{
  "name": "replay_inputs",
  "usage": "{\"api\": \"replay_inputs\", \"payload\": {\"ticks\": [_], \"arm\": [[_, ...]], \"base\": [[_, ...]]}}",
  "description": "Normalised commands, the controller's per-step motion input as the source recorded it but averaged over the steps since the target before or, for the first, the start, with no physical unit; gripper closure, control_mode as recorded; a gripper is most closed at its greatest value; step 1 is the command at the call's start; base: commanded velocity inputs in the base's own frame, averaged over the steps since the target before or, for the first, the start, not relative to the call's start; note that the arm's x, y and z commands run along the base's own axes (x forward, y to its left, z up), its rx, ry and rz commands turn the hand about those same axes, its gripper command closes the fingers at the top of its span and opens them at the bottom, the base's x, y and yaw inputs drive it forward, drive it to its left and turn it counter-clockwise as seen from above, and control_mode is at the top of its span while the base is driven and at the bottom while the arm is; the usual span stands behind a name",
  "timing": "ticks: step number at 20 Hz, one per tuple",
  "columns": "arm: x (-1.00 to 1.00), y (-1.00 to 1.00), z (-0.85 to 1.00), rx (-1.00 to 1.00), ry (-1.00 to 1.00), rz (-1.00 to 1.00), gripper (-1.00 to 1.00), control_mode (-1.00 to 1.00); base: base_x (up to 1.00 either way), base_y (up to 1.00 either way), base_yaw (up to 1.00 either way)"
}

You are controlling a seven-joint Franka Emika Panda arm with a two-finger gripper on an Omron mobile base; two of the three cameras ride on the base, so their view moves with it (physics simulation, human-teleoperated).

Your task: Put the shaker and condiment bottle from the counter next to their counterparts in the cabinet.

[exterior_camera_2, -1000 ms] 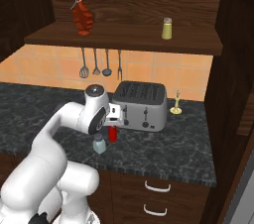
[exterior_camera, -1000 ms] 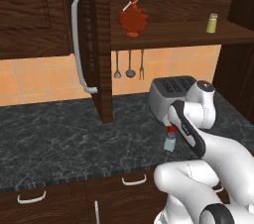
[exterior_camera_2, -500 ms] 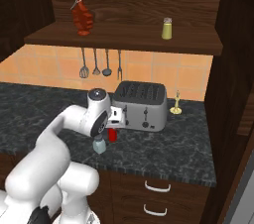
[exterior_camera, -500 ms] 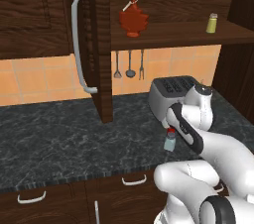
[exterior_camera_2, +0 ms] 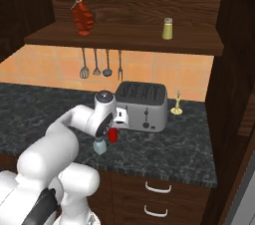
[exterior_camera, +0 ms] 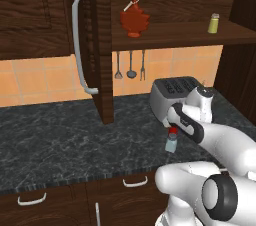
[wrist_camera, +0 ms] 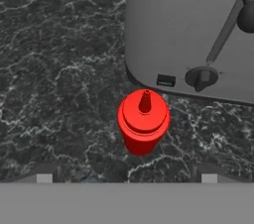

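Observation:
In the hand view the red condiment bottle (wrist_camera: 144,124) stands upright on the counter (wrist_camera: 59,69), seen from above, nozzle up. My gripper (wrist_camera: 126,177) hangs over it, open, its fingertips (wrist_camera: 44,176) spread wide to either side and not touching it. From the base views the bottle (exterior_camera_2: 113,135) sits just in front of the toaster, with the pale blue-grey shaker (exterior_camera_2: 100,145) (exterior_camera: 171,142) beside it, nearer the counter's front edge. On the cabinet shelf (exterior_camera: 170,35) stand the maple-leaf syrup bottle (exterior_camera: 134,18) and the yellow-green shaker (exterior_camera: 213,23).
A silver toaster (exterior_camera_2: 142,105) stands right behind the red bottle. A small gold candlestick (exterior_camera_2: 176,104) is to its right. The open cabinet door with its curved handle (exterior_camera: 77,40) hangs left of the shelf. Utensils (exterior_camera: 130,65) hang on the wall.
The hand has drifted slightly toward the toaster and a little lower over the red bottle. Bottle and shaker have not moved.

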Motion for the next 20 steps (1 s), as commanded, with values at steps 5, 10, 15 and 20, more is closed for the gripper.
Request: {"api": "replay_inputs", "payload": {"ticks": [5, 10, 15, 20], "arm": [[0.09, 0.00, -0.14, 0.00, 0.00, 0.00, -1.00, -1.00], [0.08, 0.00, -0.17, 0.00, 0.00, 0.00, -1.00, -1.00], [0.20, 0.00, -0.16, 0.00, 0.00, 0.00, -1.00, -1.00], [0.23, 0.00, -0.16, 0.00, 0.00, 0.00, -1.00, -1.00]], "base": [[0.00, 0.00, 0.00], [0.00, 0.00, 0.00], [0.00, 0.00, 0.00], [0.00, 0.00, 0.00]]}}
